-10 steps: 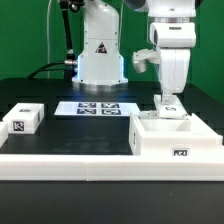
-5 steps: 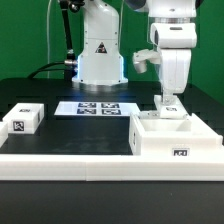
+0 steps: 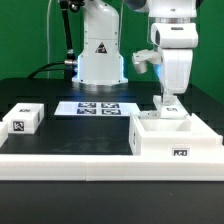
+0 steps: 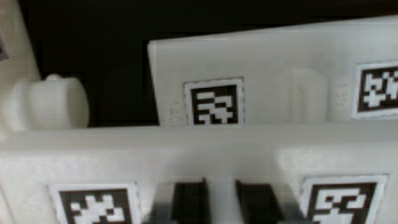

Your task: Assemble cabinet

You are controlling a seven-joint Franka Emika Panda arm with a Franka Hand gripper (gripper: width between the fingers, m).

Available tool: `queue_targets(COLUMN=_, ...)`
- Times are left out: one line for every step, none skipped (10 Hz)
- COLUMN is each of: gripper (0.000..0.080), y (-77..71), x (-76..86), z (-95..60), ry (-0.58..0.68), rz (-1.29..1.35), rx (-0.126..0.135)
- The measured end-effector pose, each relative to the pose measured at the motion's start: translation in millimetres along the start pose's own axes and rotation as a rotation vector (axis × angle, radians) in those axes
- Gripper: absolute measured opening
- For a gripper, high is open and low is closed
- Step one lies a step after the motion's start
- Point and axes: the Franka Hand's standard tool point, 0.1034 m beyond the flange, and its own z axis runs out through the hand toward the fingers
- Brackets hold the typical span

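The cabinet (image 3: 176,140), an open-topped white box with a tag on its front, stands at the exterior view's right. My gripper (image 3: 170,99) points straight down at its far edge and is shut on a small white tagged part (image 3: 170,110) there. In the wrist view my gripper (image 4: 221,202) has its dark fingers (image 4: 185,200) close together, with a thin white strip of that part (image 4: 107,160) between them. A tag sits on either side of the fingers. Beyond it lies another white tagged face (image 4: 267,70) with a round white knob (image 4: 45,100) beside it.
A small loose white tagged block (image 3: 25,118) sits at the exterior view's left. The marker board (image 3: 97,107) lies in the middle before the arm's base (image 3: 100,60). A low white wall (image 3: 70,160) runs along the front.
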Motion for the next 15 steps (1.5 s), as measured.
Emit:
queue_targets(gripper=0.0071, y=2.5, x=-0.1, z=-1.6, ry=0.000, rz=0.001, rx=-0.003)
queue_targets(gripper=0.0071, y=5.4, x=-0.5, z=-3.2, ry=0.001, rz=0.003, rx=-0.007)
queue_targets(gripper=0.0071, y=7.7, x=-1.5, z=-4.3, ry=0.001, rz=0.006, rx=-0.008)
queue_targets(gripper=0.0071, y=7.7, x=-2.9, z=-4.4, ry=-0.002, rz=0.009, rx=-0.002)
queue_targets(gripper=0.0071, y=7.9, x=-3.7, z=-3.9, ry=-0.004, rz=0.011, rx=0.002)
queue_targets(gripper=0.0071, y=7.8, x=-3.4, z=-2.6, ry=-0.003, rz=0.013, rx=0.005)
queue_targets(gripper=0.0071, y=7.9, x=-2.2, z=-1.1, ry=-0.002, rz=0.014, rx=0.007)
queue_targets(gripper=0.0071, y=7.5, x=0.1, z=-0.2, ry=-0.001, rz=0.019, rx=0.009)
queue_targets(gripper=0.0071, y=7.2, x=0.4, z=-0.2, ry=0.000, rz=0.019, rx=0.009)
queue_targets(gripper=0.0071, y=7.3, x=-0.2, z=0.0, ry=-0.001, rz=0.020, rx=0.009)
queue_targets(gripper=0.0071, y=7.3, x=-0.2, z=0.0, ry=-0.001, rz=0.020, rx=0.009)
queue_targets(gripper=0.0071, y=7.3, x=-0.2, z=0.0, ry=-0.001, rz=0.019, rx=0.009)
queue_targets(gripper=0.0071, y=7.0, x=0.7, z=-0.6, ry=0.000, rz=0.007, rx=0.007)
queue_targets(gripper=0.0071, y=7.2, x=2.7, z=-1.8, ry=0.000, rz=0.002, rx=0.004)
queue_targets(gripper=0.0071, y=7.9, x=3.6, z=-2.9, ry=0.000, rz=-0.001, rx=0.003)
